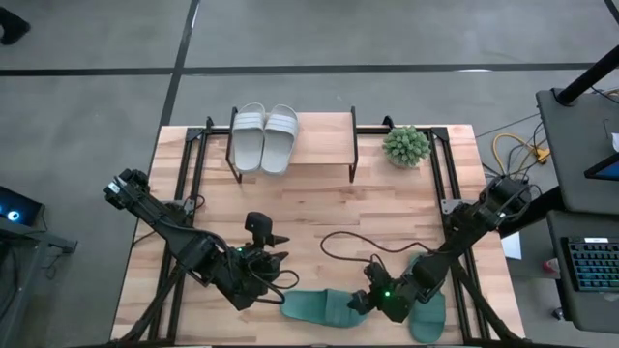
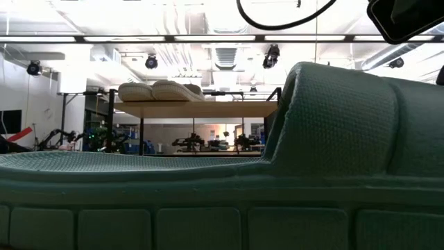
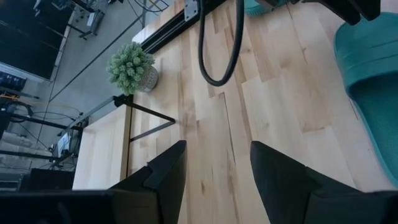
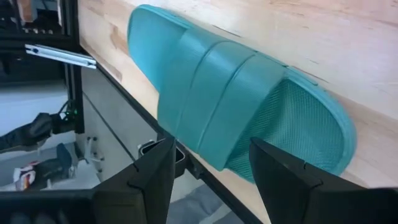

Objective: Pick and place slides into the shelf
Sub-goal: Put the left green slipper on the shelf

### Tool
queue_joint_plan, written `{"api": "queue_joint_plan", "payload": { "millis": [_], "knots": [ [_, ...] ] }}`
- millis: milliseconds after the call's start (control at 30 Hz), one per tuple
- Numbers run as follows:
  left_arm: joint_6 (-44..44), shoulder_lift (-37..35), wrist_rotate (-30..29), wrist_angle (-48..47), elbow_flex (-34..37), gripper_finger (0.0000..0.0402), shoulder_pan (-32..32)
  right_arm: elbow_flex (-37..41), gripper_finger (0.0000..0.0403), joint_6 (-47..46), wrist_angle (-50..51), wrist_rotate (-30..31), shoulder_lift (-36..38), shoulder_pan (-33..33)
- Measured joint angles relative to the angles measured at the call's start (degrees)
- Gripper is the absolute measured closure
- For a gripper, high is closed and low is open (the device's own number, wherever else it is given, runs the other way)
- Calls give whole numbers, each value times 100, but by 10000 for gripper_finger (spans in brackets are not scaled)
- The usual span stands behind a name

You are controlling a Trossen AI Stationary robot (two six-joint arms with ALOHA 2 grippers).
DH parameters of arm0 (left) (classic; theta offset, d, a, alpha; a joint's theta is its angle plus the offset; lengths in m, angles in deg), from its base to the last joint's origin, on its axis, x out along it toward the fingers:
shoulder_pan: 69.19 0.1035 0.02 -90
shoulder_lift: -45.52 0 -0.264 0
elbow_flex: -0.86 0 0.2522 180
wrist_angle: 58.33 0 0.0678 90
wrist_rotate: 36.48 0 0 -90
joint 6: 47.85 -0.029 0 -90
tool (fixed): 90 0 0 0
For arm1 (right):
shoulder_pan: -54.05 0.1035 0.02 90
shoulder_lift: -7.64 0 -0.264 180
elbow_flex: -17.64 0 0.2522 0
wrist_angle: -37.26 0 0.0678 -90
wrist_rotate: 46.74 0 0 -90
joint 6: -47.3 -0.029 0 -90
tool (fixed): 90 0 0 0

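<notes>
The bench point(image 1: 319, 208) is a wide top of pale butcher-block planks framed by black rails. At its twelve o'clock edge stands the shelf point(image 1: 324, 145), a low rack with a light wooden plank top on thin black metal legs. Two pale grey-white slides point(image 1: 264, 137) lie side by side on the shelf's left half, smooth moulded foam with wide straps. Two teal slides sit at the bench's six o'clock edge: one teal slide point(image 1: 324, 307) lies flat between the two arms, its footbed finely dimpled, and the other teal slide point(image 1: 427, 311) lies just beside it toward four o'clock, with a broad ribbed strap. The left tool point(image 1: 273, 263) hovers at seven o'clock, its dark fingers point(image 3: 163, 174) parted and empty over bare wood. The right tool point(image 1: 360, 302) hangs at five o'clock, fingers spread and gripping nothing. A small spiky green plant point(image 1: 406, 145) in a pale pot stands at one o'clock.
</notes>
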Motion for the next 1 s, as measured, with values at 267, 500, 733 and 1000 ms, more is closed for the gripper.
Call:
{"api": "queue_joint_plan", "payload": {
  "millis": [267, 500, 733, 1000],
  "knots": [
    [0, -1, -2, 1, -2, 239, 0, 0, 209, 192, 9, -4, 0, 0],
    [0, -11, 0, -1, -17, 239, 0, 0, 209, 238, -9, -35, -194, -2],
    [-17, -13, 2, -6, -156, 239, 0, -22, 209, 135, -120, -138, -489, -4],
    [-20, -15, -4, 4, -251, 239, 0, -123, 209, 240, -248, -147, -678, -63]
  ]
}}
